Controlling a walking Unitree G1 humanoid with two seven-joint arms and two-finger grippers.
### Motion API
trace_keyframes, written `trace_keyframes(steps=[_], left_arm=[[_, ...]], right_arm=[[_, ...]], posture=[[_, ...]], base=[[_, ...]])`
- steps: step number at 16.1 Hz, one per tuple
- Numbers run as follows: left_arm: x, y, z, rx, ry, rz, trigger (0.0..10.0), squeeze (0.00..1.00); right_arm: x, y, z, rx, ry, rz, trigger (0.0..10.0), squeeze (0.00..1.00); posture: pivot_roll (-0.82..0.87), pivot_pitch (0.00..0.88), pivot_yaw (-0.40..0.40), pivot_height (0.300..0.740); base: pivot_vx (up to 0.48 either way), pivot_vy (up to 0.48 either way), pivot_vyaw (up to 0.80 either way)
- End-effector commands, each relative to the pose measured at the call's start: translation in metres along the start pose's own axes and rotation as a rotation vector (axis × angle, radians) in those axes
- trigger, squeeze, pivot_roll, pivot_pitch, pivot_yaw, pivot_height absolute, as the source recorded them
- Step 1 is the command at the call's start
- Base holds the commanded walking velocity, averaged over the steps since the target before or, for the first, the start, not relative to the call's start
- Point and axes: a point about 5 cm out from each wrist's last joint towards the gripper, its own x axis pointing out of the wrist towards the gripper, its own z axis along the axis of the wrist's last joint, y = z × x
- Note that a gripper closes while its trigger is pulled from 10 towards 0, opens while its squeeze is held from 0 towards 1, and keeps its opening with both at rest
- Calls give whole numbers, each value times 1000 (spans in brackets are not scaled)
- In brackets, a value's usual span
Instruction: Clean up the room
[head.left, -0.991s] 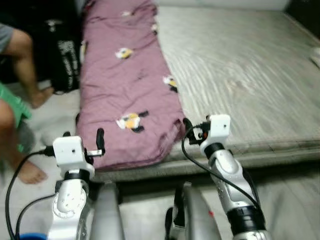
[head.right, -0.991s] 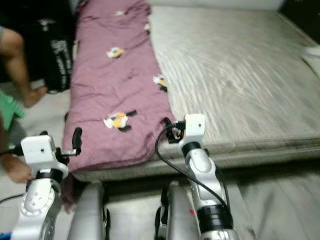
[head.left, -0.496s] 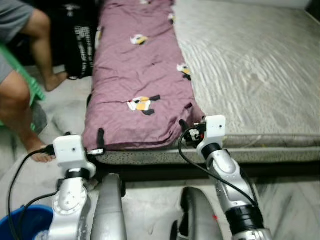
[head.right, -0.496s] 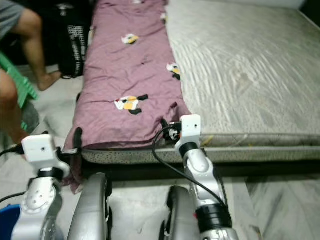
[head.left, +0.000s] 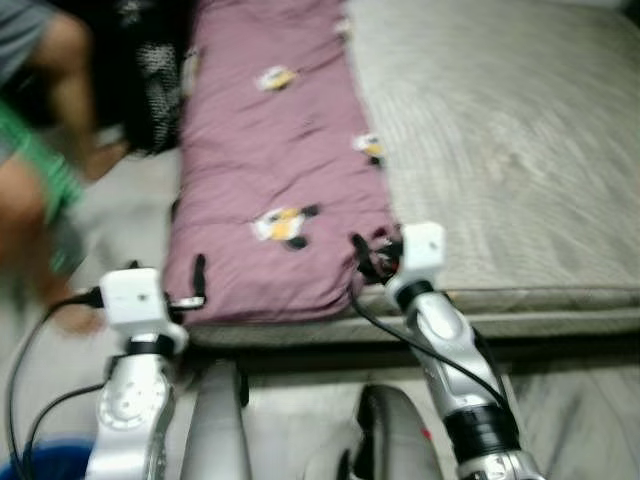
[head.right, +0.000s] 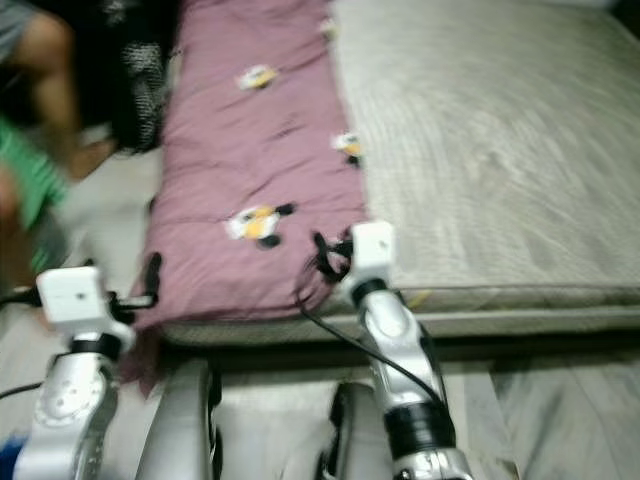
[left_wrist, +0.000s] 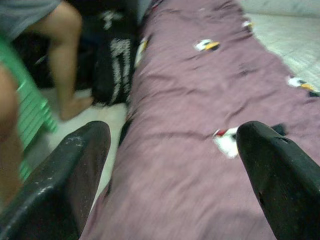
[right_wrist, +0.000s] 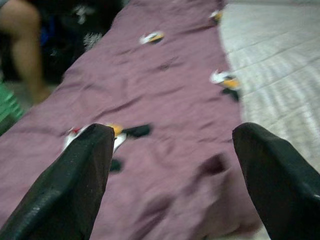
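Grey mattress (head.left: 500, 130) spans upper right; maroon penguin-print blanket (head.left: 270, 150) folded along its left side, upper centre. Person's leg (head.left: 35, 215) far left, black bag (head.left: 150, 70) beside. View blurrier than half-second ago. Left gripper (head.left: 198, 285) and right gripper (head.left: 362, 255) raised at blanket's near edge, fingers spread, nothing held.

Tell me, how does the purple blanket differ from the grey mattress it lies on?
The purple blanket is plum with small cartoon prints; the grey mattress is plain grey with a faint ripple pattern. The blanket is a narrow folded strip along the robot's left side; the mattress is far wider. The blanket's near end is rumpled and droops over the edge; the mattress lies flat. Both stretch away from the robot.
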Motion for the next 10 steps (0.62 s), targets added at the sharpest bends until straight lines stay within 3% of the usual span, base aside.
trace_keyframes(steps=[1, 3, 10], left_arm=[[-2, -9, 0, -23, 4, -35, 10000, 0], [-2, -7, 0, -22, 7, -33, 10000, 0], [-9, 2, 2, 16, 25, 38, 10000, 0]], right_arm=[[-7, -14, -7, -13, 29, -45, 10000, 0], [-6, -14, -7, -11, 30, -45, 10000, 0], [5, -3, -11, 32, 62, 34, 10000, 0]], posture=[[97, 149, -78, 593], [97, 153, -76, 593], [136, 176, -80, 578]], base=[[428, 0, 0], [448, 0, 0], [0, 0, 0]])
